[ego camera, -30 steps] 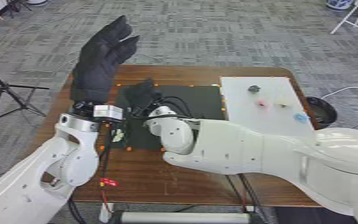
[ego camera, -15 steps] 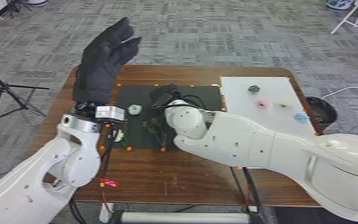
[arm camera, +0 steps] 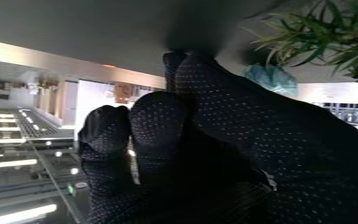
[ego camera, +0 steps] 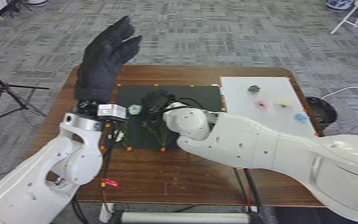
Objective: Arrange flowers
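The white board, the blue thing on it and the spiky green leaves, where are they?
White board [ego camera: 257, 115], head view: a bare part near its middle.
Blue thing [ego camera: 301, 117], head view: its middle.
Spiky green leaves [arm camera: 331, 42], right wrist view: on the leaf blades.

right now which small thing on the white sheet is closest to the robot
The blue one, near the white sheet's right edge; the pink one, pale yellow one and dark one lie farther.

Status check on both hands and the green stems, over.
Left hand open, left of mat. Right hand over mat, beside pale green object. Green stems on mat. Right arm hides part of mat.
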`<move>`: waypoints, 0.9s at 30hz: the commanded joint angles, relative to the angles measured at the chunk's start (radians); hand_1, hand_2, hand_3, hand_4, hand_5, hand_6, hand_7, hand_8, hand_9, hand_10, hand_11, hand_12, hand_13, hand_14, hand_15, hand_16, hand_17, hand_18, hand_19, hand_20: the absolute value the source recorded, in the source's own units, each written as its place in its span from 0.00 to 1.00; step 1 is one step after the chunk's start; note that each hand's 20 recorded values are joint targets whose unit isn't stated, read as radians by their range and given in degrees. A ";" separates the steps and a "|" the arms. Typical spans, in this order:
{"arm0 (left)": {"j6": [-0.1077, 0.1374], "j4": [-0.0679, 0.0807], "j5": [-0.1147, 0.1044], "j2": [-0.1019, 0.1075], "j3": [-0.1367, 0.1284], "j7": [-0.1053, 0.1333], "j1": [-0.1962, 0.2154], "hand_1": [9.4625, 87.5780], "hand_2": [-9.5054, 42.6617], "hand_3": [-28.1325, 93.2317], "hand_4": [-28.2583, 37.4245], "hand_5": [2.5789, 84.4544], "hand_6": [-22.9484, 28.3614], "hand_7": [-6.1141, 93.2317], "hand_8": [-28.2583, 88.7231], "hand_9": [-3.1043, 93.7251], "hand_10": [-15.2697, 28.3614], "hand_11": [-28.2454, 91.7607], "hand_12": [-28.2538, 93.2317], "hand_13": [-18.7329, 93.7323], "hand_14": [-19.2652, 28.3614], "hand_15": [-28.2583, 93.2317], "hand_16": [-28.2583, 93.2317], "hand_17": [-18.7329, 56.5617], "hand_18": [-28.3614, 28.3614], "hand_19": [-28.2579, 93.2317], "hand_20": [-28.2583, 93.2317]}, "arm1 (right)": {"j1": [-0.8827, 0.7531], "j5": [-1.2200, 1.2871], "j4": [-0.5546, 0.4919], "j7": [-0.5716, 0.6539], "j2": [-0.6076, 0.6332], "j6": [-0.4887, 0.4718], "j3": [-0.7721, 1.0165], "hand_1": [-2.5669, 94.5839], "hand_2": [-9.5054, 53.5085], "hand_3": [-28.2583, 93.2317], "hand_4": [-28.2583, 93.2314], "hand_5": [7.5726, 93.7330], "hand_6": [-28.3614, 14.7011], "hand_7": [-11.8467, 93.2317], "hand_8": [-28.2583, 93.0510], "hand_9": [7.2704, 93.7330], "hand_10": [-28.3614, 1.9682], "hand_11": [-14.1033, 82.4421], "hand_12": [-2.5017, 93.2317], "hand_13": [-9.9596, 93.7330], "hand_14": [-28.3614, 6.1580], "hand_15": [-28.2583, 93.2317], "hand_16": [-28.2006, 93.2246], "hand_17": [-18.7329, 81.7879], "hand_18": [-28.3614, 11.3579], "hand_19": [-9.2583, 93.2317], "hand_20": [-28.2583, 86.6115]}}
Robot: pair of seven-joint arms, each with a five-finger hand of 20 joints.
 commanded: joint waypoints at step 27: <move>-0.013 -0.019 -0.003 0.000 -0.038 0.009 0.041 0.20 0.17 0.79 0.06 0.38 0.51 0.21 0.18 0.29 0.62 0.40 0.39 0.35 0.71 0.45 0.28 0.12 0.85 0.54 0.34 | 0.035 -0.050 -0.006 0.062 0.025 0.068 -0.058 0.52 0.00 1.00 0.07 0.47 0.63 0.34 0.11 0.55 0.68 0.28 0.16 0.65 0.62 0.91 0.53 0.48 0.20 0.97 0.73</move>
